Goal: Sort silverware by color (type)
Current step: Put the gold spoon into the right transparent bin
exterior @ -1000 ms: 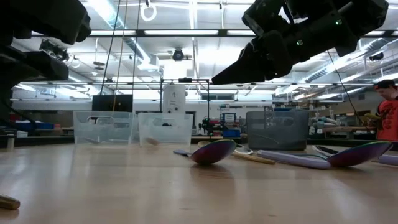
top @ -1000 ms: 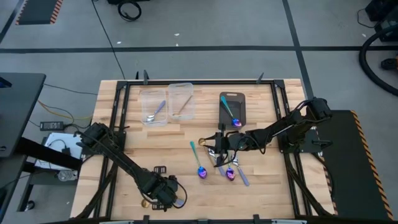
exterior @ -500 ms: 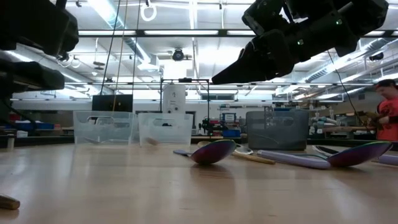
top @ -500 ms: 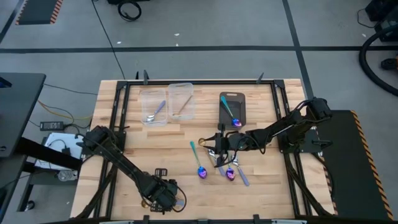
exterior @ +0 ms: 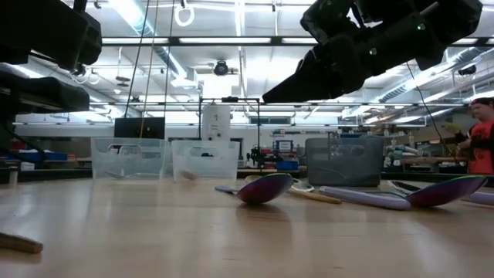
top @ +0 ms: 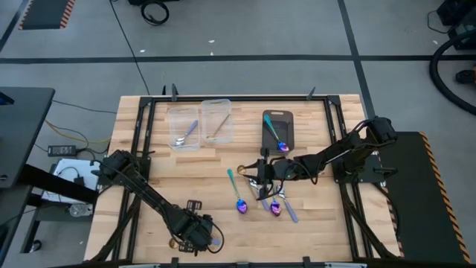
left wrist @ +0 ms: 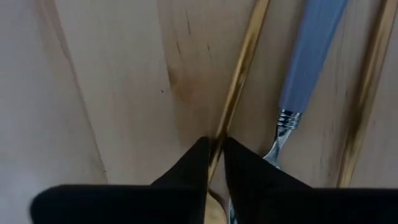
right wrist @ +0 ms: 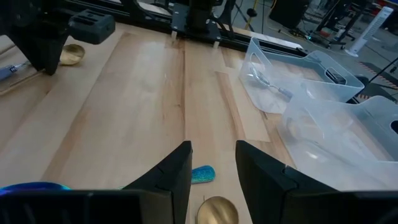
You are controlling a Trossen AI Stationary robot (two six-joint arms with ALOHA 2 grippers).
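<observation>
Near the table's front edge my left gripper [top: 195, 234] points straight down, shut on a gold spoon [top: 175, 243]. A silver spoon with a lavender handle [left wrist: 308, 56] lies right beside it. My right gripper [top: 256, 173] hovers open over the loose spoons in the middle of the table. These are two iridescent spoons with teal handles [top: 240, 202] [top: 275, 208], two lavender-handled ones [top: 289, 213] and a gold bowl [right wrist: 217, 211]. Another iridescent spoon [top: 277, 136] lies in the dark grey bin [top: 287, 119]. My left gripper pinches the gold spoon's thin handle [left wrist: 219, 133] between its two fingers [left wrist: 191, 168]. The fingers come from above, pointing down, one on each side of the handle and across its length. The spoon's end [exterior: 17, 242] shows slanted just above the wood.
Two clear bins [top: 184, 126] [top: 216, 120], each with a spoon inside, stand at the table's far left beside the dark bin. Black frame rails [top: 141, 149] edge the table. A person [exterior: 482, 139] stands in the room far to the right.
My left gripper has rolled a little about its downward axis over the gold spoon. The spoon's end at the left of the low view, flat on the wood before, now lies slanted and shifted a little to the right. My right gripper has kept still.
</observation>
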